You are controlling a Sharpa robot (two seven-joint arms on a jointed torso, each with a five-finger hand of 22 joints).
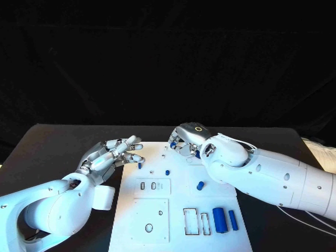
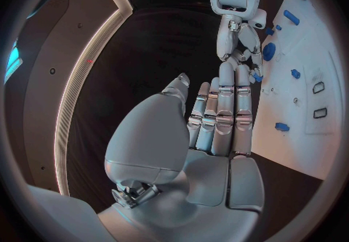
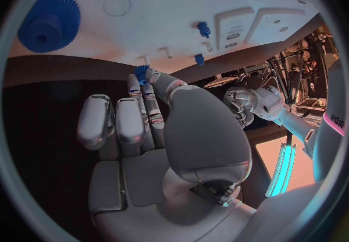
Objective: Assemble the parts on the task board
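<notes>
The right robot hand (image 3: 156, 131) pinches a small blue part (image 3: 141, 71) at its fingertips above the task board (image 1: 179, 210). The left robot hand (image 1: 111, 156) is released, fingers extended, at the board's left edge.

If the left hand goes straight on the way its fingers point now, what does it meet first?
Probably the right hand. In the left wrist view the left hand points its fingers almost at it, beside the board edge. Depth is unclear, so it might pass close by.

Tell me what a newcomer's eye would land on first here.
The white task board in the middle of the black table, dotted with small blue parts. Both silver hands are near its far edge: the right hand pinches a small blue part, and the left hand hangs with fingers close together.
</notes>
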